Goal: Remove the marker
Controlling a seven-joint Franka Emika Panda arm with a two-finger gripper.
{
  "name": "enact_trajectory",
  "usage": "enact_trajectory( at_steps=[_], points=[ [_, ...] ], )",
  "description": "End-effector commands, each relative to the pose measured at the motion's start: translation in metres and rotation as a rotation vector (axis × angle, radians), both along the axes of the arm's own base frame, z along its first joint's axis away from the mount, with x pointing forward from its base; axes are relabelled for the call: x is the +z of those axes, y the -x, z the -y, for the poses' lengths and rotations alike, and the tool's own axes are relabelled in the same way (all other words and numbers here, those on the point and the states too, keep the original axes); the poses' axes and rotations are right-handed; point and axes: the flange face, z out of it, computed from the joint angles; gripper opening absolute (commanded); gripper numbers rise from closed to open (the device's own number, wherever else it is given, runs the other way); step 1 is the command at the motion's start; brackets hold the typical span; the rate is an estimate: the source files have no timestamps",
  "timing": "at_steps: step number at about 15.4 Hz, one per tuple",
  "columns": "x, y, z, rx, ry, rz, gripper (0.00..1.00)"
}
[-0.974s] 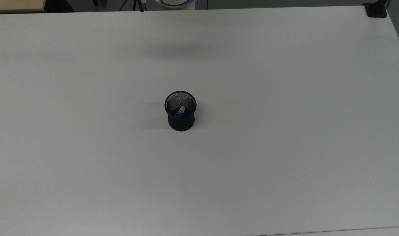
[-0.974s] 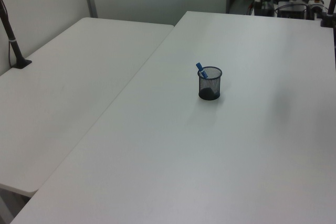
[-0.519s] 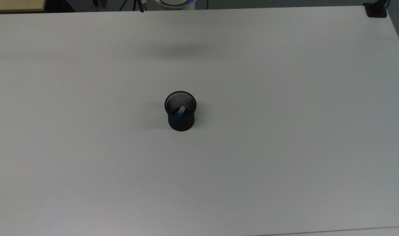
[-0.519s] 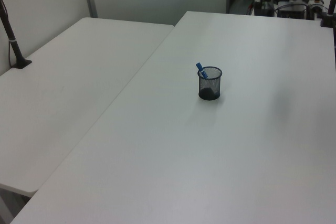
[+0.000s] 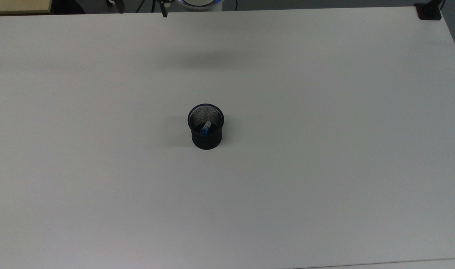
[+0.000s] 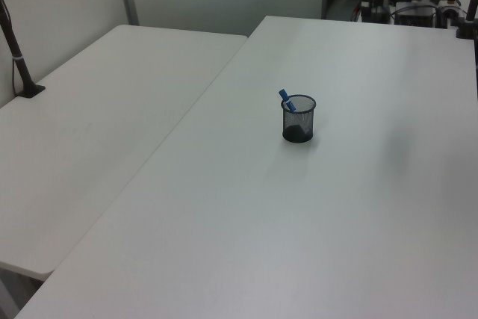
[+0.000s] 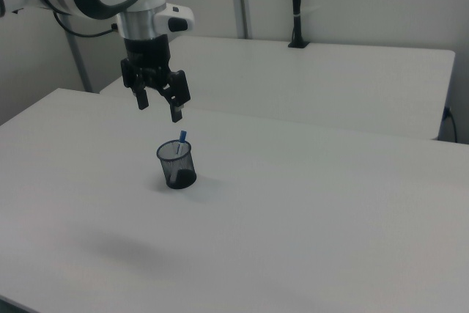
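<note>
Scene: A Franka arm's gripper (image 7: 160,103) hangs in the air above a white table (image 5: 324,168), up and to the right view's left of a black mesh cup (image 5: 206,127), touching nothing.
Jaws: Spread apart and empty, fingers pointing down.
Marker: The marker (image 5: 205,128) stands tilted inside the cup, blue cap uppermost and poking above the rim; the cup sits near the middle of the table, well away from every edge and corner.
Step in hand: By the look of it, the approach, with the grasp not yet made.
Risk 1: The marker leans against the rim, so a straight descent could land a finger on the cup's wire edge and tip or shove the light cup across the surface.
Risk 2: A pinch on the cap alone may slip, or pull the cap off and leave the barrel behind.
Risk 3: A slanted lift could drag the barrel along the mesh and carry the cup up with it.
Count: 1 marker, 1 mesh cup, 1 gripper, 2 tables, the second table (image 6: 97,117) adjoining along the left view's left edge.
</note>
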Motion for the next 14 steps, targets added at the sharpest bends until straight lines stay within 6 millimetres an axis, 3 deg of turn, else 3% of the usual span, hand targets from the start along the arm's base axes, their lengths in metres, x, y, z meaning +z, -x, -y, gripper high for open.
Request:
enact_trajectory(
  at_steps=[1,5,10,14],
  points=[
    [0.004,-0.006,-0.003,0.017,0.005,-0.003,1.00],
    [-0.009,-0.023,0.000,0.028,0.006,0.040,1.00],
    [-0.069,-0.080,-0.007,0.055,0.024,0.135,0.97],
    [-0.101,-0.104,-0.028,0.089,0.036,0.177,0.93]
  ],
)
